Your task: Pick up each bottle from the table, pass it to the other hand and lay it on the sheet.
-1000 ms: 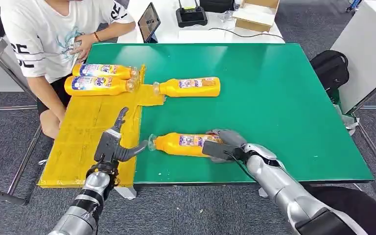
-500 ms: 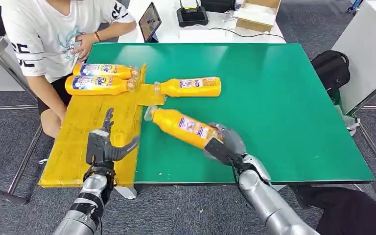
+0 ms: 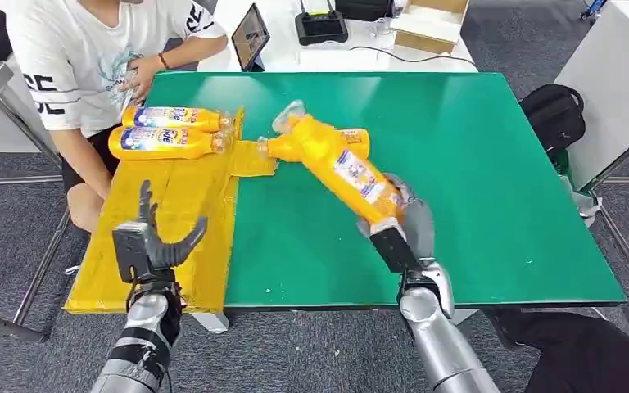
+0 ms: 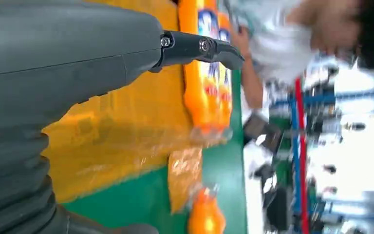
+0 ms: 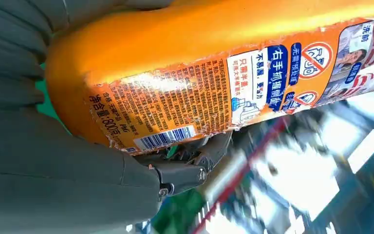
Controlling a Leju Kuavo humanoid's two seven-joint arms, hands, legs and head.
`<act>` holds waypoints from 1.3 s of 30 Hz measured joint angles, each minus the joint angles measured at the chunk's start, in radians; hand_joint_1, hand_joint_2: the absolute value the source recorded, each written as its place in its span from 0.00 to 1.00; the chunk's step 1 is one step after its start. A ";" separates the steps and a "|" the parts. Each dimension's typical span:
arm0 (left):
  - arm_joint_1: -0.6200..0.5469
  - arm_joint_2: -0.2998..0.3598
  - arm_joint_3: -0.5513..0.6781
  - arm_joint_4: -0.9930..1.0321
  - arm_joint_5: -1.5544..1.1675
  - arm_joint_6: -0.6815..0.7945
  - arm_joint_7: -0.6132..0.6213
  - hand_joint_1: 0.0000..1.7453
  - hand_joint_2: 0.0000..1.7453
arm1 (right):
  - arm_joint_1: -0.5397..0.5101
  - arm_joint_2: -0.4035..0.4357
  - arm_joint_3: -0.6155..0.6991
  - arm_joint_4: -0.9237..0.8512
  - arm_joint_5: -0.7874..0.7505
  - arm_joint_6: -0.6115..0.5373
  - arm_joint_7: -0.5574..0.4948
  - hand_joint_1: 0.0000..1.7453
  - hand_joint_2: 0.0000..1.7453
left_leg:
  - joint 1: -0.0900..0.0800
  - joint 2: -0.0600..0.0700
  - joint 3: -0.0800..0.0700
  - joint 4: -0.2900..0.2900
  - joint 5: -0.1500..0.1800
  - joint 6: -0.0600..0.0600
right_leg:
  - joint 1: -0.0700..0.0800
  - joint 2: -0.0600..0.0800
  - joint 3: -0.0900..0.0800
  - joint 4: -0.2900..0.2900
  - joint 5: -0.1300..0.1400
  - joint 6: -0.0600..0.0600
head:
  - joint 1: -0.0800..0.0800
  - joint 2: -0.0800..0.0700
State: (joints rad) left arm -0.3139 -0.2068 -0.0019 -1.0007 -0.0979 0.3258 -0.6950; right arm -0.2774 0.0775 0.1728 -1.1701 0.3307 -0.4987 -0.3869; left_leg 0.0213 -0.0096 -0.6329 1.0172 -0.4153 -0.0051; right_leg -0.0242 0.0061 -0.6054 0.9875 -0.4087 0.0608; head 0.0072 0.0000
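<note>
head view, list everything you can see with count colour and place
held bottle: 1, orange, lifted over the table, tilted
bottles on sheet: 2, orange, lying at its far end
bottle on table: 1, orange, lying beside the sheet, partly behind the held one
sheet: 1, yellow, left part of the table
table: 1, green
tablet: 1, dark, white desk behind
cardboard box: 1, brown, same desk
backpack: 1, black, floor at right
person: 1, white shirt, far left
left hand: silver-grey, over the sheet, holds nothing
right hand: grey, grips the held bottle's base

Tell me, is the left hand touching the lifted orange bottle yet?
Apart. In the head view the left hand is raised with fingers spread over the yellow sheet, green table showing between it and the bottle.
</note>
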 measured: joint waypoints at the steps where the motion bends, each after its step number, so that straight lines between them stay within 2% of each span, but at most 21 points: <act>1: 0.006 -0.004 0.006 -0.013 0.037 -0.024 0.011 0.00 1.00 | 0.010 0.006 -0.013 -0.027 -0.008 -0.024 -0.025 1.00 1.00 | 0.000 0.000 0.000 0.000 0.000 0.000 | 0.000 0.000 0.000 0.000 0.000 0.000 | 0.000 0.000; 3: 0.012 -0.004 0.008 -0.026 0.104 -0.110 0.050 0.00 1.00 | 0.021 0.010 -0.027 -0.064 -0.022 -0.032 -0.070 1.00 1.00 | 0.000 0.000 0.000 0.000 0.000 0.000 | 0.000 0.000 -0.001 0.000 0.000 0.000 | 0.000 0.000; 6: 0.013 -0.016 -0.006 -0.029 0.311 -0.412 0.192 0.00 1.00 | 0.033 0.018 -0.030 -0.110 -0.011 -0.028 -0.176 1.00 1.00 | 0.000 0.000 -0.001 0.000 0.000 0.000 | 0.000 0.000 -0.001 0.000 0.000 0.000 | 0.000 0.000; 9: 0.015 -0.026 -0.058 -0.029 0.398 -0.568 0.233 0.00 1.00 | 0.038 0.028 -0.025 -0.125 0.002 -0.001 -0.217 1.00 1.00 | 0.000 0.000 -0.001 0.000 0.000 0.000 | 0.000 0.000 0.000 0.000 0.000 0.000 | 0.000 0.000; 16: 0.020 -0.031 -0.130 -0.040 0.446 -0.636 0.254 0.00 1.00 | 0.047 0.036 -0.011 -0.125 0.023 0.009 -0.272 1.00 1.00 | 0.000 0.000 0.000 0.000 0.000 0.000 | 0.000 0.000 0.000 0.000 0.000 0.000 | 0.000 0.000; 26: 0.025 -0.030 -0.226 -0.091 0.445 -0.687 0.241 0.00 1.00 | 0.065 0.068 0.043 -0.103 0.071 -0.009 -0.277 1.00 1.00 | 0.000 0.000 -0.001 0.000 0.000 0.000 | 0.000 0.000 -0.001 0.000 0.000 0.000 | 0.000 0.000; 39: 0.058 -0.030 -0.270 -0.178 0.401 -0.681 0.196 0.00 1.00 | 0.064 0.112 0.074 0.031 0.027 0.082 -0.270 1.00 1.00 | 0.000 0.000 -0.001 0.000 0.000 0.000 | 0.000 0.000 -0.001 0.000 0.000 0.000 | 0.000 0.000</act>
State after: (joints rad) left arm -0.2557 -0.2369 -0.2720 -1.1788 0.3029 -0.3555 -0.4990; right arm -0.2134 0.1892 0.2464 -1.1394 0.3582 -0.4169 -0.6569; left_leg 0.0213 -0.0096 -0.6338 1.0170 -0.4155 -0.0052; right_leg -0.0241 0.0061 -0.6061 0.9875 -0.4089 0.0606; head 0.0073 0.0000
